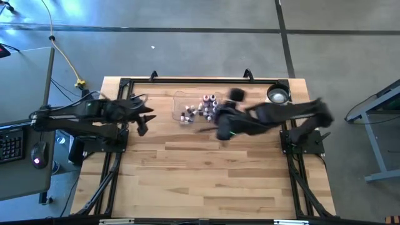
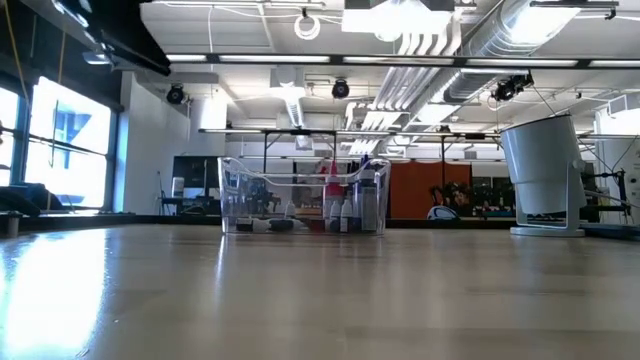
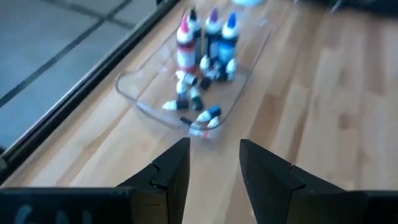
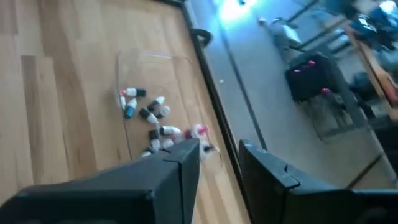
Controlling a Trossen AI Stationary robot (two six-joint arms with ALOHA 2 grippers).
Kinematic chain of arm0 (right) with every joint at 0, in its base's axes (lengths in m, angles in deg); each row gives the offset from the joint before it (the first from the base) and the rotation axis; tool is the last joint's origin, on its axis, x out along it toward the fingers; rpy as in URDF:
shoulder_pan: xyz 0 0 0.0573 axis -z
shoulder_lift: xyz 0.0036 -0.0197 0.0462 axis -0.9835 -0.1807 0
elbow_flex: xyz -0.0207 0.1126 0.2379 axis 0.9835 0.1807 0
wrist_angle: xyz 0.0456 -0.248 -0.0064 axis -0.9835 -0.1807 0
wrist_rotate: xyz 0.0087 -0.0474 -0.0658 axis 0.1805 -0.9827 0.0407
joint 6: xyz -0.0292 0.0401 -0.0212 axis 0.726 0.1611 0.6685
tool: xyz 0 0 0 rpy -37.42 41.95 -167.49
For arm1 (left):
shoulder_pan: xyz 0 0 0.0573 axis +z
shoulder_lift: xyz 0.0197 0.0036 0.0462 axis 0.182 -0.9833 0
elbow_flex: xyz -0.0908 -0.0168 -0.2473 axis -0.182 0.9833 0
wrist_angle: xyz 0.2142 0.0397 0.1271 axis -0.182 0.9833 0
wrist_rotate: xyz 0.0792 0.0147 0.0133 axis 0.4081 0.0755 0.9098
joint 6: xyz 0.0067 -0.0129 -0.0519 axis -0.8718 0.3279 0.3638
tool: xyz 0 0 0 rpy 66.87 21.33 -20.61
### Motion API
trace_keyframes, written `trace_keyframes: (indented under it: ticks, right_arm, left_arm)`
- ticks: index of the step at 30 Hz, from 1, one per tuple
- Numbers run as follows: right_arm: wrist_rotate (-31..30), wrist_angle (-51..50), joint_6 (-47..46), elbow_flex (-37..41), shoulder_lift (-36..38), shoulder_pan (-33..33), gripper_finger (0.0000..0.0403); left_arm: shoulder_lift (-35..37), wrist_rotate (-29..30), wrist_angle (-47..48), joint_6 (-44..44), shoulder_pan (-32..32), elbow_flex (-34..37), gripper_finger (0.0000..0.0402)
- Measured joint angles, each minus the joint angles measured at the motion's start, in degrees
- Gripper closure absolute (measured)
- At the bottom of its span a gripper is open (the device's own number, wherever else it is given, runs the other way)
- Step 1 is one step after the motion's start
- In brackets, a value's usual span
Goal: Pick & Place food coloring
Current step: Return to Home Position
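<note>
The bottles point(image 1: 203, 107) all seem to be inside the tray point(image 1: 178, 99) at the table's point(image 1: 206, 175) far side, and the left gripper point(image 1: 142, 120) and right gripper point(image 1: 222, 129), each near it, are empty with jaws apart, so only going home seems left.

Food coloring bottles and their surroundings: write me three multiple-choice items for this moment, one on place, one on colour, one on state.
1. The food coloring bottles are: A on the floor; B in the clear tray; C lined up in a row outside it.
2. The cup right of the tray is: A red; B green; C white.
3. The left tool is: A open and empty; B shut on a bottle; C shut on the tray's rim.
Answers: 1 B, both wrist views show them inside the tray's walls. 2 C, it shows white from above and from table height. 3 A, its fingers stand apart with nothing between them.
</note>
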Motion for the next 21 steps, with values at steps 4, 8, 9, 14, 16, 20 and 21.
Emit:
trace_keyframes:
  ticks: [4,8,9,14,16,20,21]
  right_arm:
    - [-5.3,3.6,-9.5,17.9,13.2,-6.5,0.03]
    - [-6.6,18.9,-11.5,40.9,26.7,-11.4,0.03]
    - [-6.5,24.2,-10.5,46.5,30.0,-12.0,0.03]
    - [-3.7,52.1,2.4,70.4,44.5,-12.9,0.03]
    - [-0.9,62.6,7.8,77.8,50.0,-12.6,0.03]
    - [3.0,78.8,14.4,90.5,60.3,-12.5,0.03]
    - [3.4,81.6,15.7,93.2,62.6,-12.5,0.03]
  left_arm:
    - [10.1,1.2,-3.9,-2.4,-1.7,4.2,0.0263]
    - [19.4,0.7,-7.7,-5.4,-1.5,8.9,0.0263]
    - [21.3,-0.7,-8.5,-5.5,-1.5,10.3,0.0263]
    - [29.1,-7.5,-13.4,-5.1,-1.6,19.0,0.0263]
    - [31.0,-8.8,-16.7,-6.3,-1.6,22.8,0.0263]
    - [32.8,-10.7,-22.9,-10.9,-1.6,29.1,0.0263]
    - [32.9,-10.7,-24.1,-11.6,-1.6,30.1,0.0263]
